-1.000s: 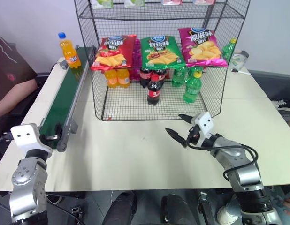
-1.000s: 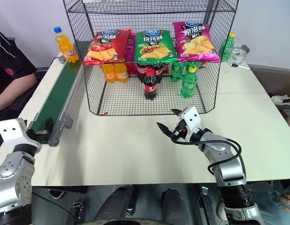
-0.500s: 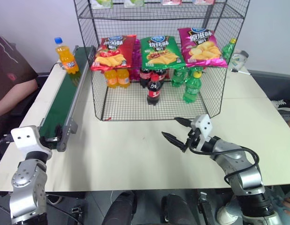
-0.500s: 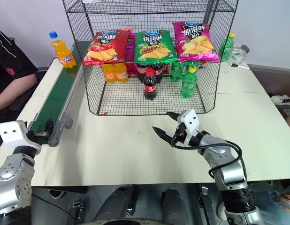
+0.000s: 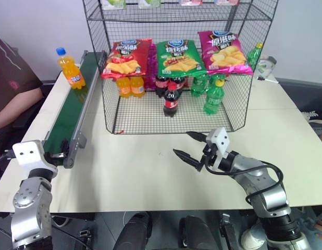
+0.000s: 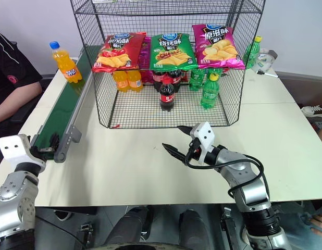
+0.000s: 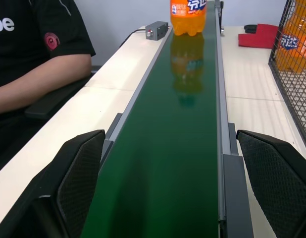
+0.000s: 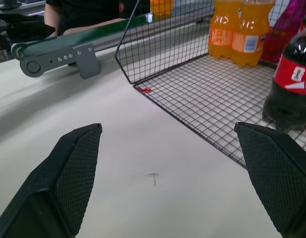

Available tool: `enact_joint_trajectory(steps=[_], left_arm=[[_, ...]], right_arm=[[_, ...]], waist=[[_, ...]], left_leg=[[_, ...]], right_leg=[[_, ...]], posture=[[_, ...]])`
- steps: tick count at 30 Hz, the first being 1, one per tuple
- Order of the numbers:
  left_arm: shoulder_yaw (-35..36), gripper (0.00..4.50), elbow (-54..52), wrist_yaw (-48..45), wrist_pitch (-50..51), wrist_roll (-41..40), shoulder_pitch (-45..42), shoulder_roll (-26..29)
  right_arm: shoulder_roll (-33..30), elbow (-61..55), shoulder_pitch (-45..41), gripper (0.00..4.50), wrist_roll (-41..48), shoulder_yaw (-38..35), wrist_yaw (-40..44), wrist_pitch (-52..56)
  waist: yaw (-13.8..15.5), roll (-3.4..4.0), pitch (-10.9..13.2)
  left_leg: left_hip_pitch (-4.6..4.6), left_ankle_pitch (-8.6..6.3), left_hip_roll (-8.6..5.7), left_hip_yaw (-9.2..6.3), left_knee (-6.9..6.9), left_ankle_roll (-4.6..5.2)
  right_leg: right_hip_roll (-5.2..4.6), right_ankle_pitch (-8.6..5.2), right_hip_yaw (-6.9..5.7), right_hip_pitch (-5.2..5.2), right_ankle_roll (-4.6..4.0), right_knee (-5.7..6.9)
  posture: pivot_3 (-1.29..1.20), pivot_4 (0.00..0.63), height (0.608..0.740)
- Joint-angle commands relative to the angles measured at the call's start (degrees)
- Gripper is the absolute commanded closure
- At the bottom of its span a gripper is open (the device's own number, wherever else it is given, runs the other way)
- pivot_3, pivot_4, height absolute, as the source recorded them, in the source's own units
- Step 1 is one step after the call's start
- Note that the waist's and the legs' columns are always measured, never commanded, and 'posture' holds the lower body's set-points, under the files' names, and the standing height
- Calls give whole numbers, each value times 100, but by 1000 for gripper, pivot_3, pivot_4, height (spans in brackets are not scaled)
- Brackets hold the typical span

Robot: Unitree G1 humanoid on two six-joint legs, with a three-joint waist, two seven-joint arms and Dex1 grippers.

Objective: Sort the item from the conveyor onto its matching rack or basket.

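The item, an orange soda bottle (image 5: 69, 69) with a blue cap, stands upright on the far part of the conveyor (image 5: 72, 112), a dark green belt running along the table's left side. My left gripper (image 7: 170, 138) is open at the belt's near end, one finger on each side of the frame, with the bottle (image 7: 188, 17) far ahead of it. The black wire rack (image 5: 150, 117) stands at mid table. My right gripper (image 5: 182, 143) hangs open and empty over the white table just in front of the rack, pointing left.
A person (image 5: 10, 99) sits beside the conveyor on the left. The rack's bottom compartment holds orange soda bottles (image 5: 129, 86), a cola bottle (image 5: 170, 100) and green bottles (image 5: 213, 96); chip bags (image 5: 176, 57) hang on its front. A grey box (image 7: 157, 29) lies by the belt.
The orange soda bottle has ridden along the belt toward the near end. My right gripper has shifted left and swung further left. The left gripper has kept still.
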Motion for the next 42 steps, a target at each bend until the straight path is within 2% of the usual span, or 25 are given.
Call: enact_joint_trajectory(steps=[1,12,42], left_arm=[[32,52,-46,-8,-136,23,-110,133],[-77,52,129,-20,-186,67,-260,158],[-58,52,31,-2,-185,25,-242,171]], right_arm=[[79,-271,-174,0,72,87,52,-77],[146,-94,-397,0,-123,314,72,-134],[165,-189,-411,0,-149,337,11,-36]], waist=[[0,0,0],[-1,0,0],[-2,0,0]], left_leg=[[0,0,0,0,0,0],[0,0,0,0,0,0],[0,0,0,0,-1,0]], right_leg=[[0,0,0,0,0,0],[1,1,-1,-1,1,0],[0,1,0,-2,1,0]], posture=[[0,150,740],[0,150,740],[0,150,740]])
